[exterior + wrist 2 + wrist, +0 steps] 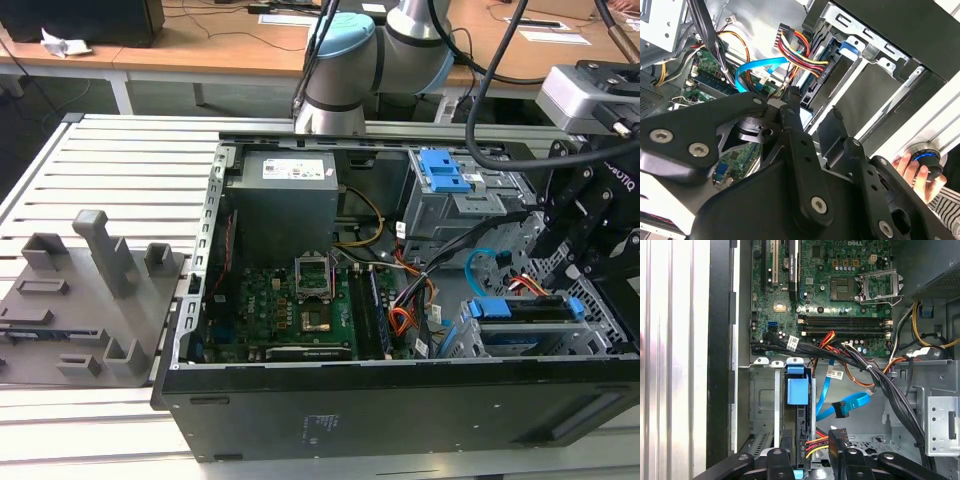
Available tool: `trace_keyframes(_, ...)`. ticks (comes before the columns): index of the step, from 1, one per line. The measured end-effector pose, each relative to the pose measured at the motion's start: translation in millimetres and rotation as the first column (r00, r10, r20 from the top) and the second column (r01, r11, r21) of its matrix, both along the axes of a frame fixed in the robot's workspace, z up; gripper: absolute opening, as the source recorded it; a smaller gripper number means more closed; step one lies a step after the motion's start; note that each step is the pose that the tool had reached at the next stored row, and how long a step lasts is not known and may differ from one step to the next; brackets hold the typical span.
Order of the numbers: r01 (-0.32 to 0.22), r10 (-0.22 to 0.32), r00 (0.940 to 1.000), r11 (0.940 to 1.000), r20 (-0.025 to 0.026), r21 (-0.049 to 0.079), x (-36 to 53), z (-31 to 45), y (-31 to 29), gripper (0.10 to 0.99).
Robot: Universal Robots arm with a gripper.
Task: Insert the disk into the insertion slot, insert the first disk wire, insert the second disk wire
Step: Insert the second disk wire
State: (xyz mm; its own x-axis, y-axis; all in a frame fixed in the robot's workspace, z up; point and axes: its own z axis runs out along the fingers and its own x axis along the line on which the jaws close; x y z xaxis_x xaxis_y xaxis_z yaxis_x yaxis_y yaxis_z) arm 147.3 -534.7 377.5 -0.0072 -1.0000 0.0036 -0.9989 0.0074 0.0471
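First wrist view shows the disk standing on edge in the slot, its blue tab up, so the cage already holds its load. The claw is spread wide, one finger on each side of the disk's near end; I cannot tell whether either pad touches it, and nothing is pinched between them.

The first wire runs out from beside the disk, and its flat black plug lies just right of the disk, close by one finger and apparently not seated. The second wire loops loose farther right in the case, its small plug hanging free, well apart from the disk.

Both leads look light and limp (the flat blue one will likely kink if bent sharply), so the stiff plug bodies, taken across their flat faces, seem the only sound holds. The disk looks heavy, rigid and smooth-sided.

The case sits on the slatted bench.
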Motion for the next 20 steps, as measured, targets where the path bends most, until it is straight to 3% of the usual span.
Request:
trace_keyframes(8, -0.013, 0.013, 0.9999, 0.9999, 0.0, 0.0, -1.6, 0.0, 3.1, 0.424)
trace_keyframes(11, -0.072, 0.072, 0.9974, 0.9974, 0.0, 0.0, -1.6, 0.0, 3.6, 0.424)
trace_keyframes(13, -0.124, 0.124, 0.9922, 0.9922, -0.0001, 0.0, -1.6, 0.0, 3.6, 0.424)
trace_keyframes(17, -0.125, 0.125, 0.9921, 0.9921, 0.0, 0.0, -1.7, -0.1, 4.2, 0.424)
trace_keyframes(20, -0.125, 0.125, 0.9921, 0.9921, 0.0, 0.0, -1.8, 0.0, 9.2, 0.424)
